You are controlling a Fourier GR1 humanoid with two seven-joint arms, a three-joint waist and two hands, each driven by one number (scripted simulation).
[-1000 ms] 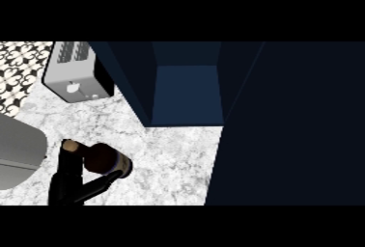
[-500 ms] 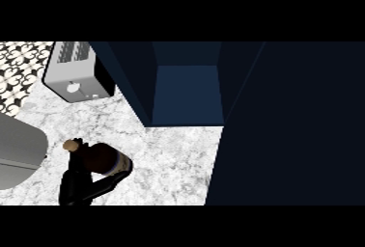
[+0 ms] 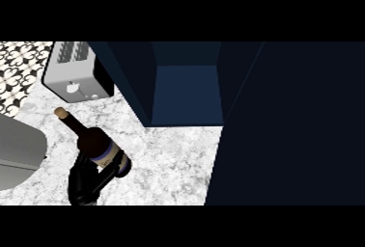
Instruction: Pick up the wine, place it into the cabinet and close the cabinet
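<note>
The wine bottle (image 3: pixel 95 142) is dark, with a tan cork and a blue-edged label. It leans with its neck toward the upper left, over the marble counter (image 3: pixel 171 164). My left hand (image 3: pixel 89 181) comes in from the lower left, shut round the bottle's lower body and leaving its base in view. To the right, the dark blue cabinet (image 3: pixel 187 91) stands open with nothing showing in its compartment. Its door (image 3: pixel 292 125) fills the right side of the view. My right hand does not show.
A silver toaster (image 3: pixel 75 77) stands at the back left, just beyond the bottle's cork. A large rounded grey object (image 3: pixel 18 154) lies at the left edge. Patterned tiles (image 3: pixel 18 67) cover the far left corner.
The bottle has come up in my left hand. Its neck and cork still show, leaning toward the toaster.
</note>
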